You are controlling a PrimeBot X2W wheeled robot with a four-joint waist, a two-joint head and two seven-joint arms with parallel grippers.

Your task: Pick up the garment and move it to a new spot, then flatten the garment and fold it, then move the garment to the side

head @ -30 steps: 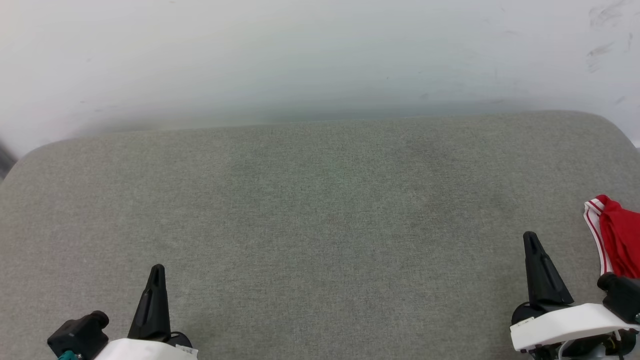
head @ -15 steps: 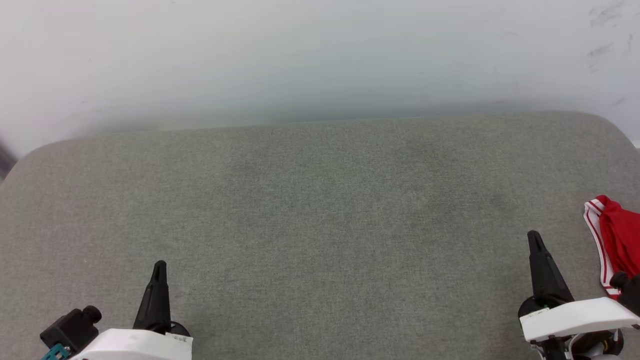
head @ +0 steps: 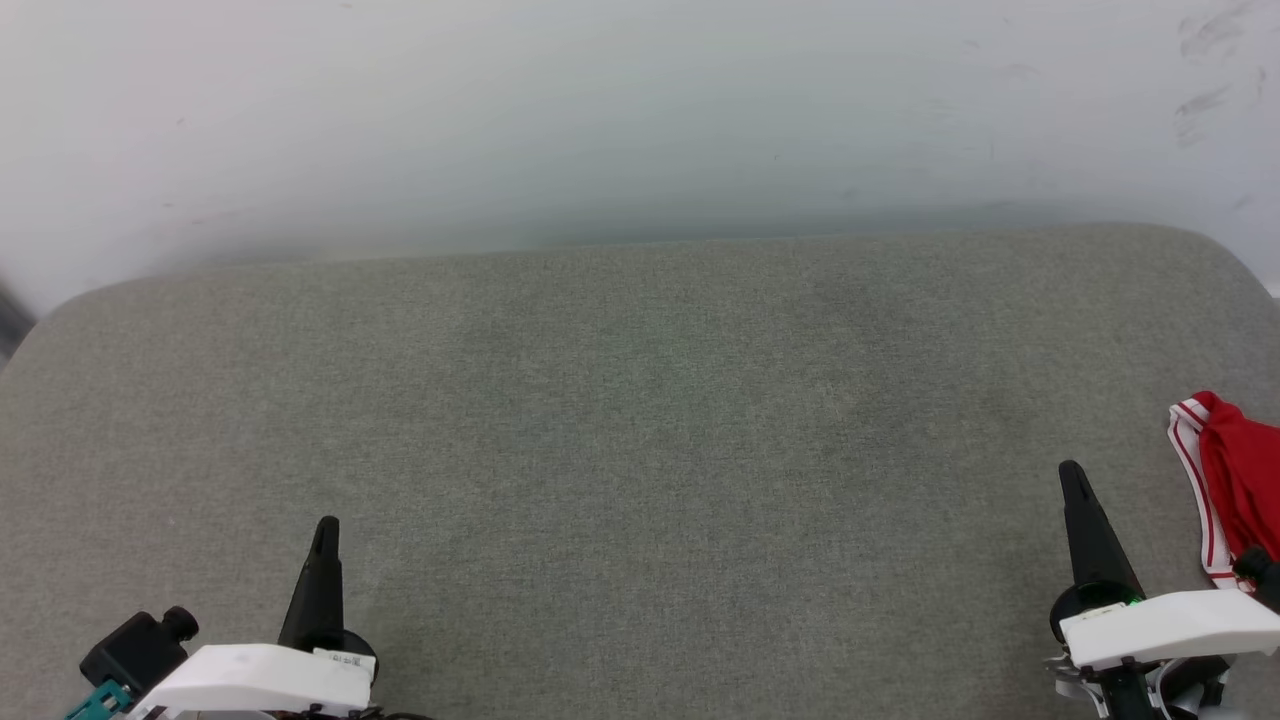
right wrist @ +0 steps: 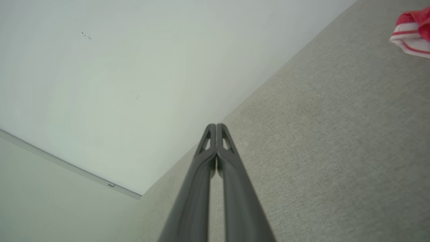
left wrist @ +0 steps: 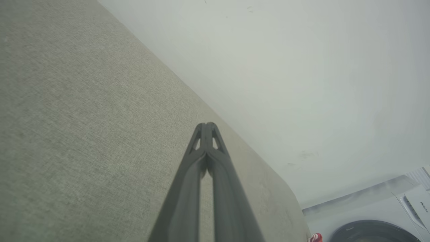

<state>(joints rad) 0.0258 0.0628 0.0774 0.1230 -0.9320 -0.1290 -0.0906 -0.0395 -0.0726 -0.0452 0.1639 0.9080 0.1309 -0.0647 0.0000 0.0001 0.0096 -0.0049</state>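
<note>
Head view crops the bunched garment (head: 1238,480) at the frame's right edge, lying near the clenched, empty right pincer (head: 1071,472), apart; left pincer (head: 327,527) clenched empty too

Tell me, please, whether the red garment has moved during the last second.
No. The garment lies where it did, its striped edge unchanged against the grey cushion's right side.

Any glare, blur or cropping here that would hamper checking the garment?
Head view: soft even light, no glare; the garment is cropped by the right edge. Left wrist view: the left gripper blurs toward the lens; the grey surface shows its weave. Right wrist view: the garment is cropped at the top right corner, trim stripes legible.
</note>
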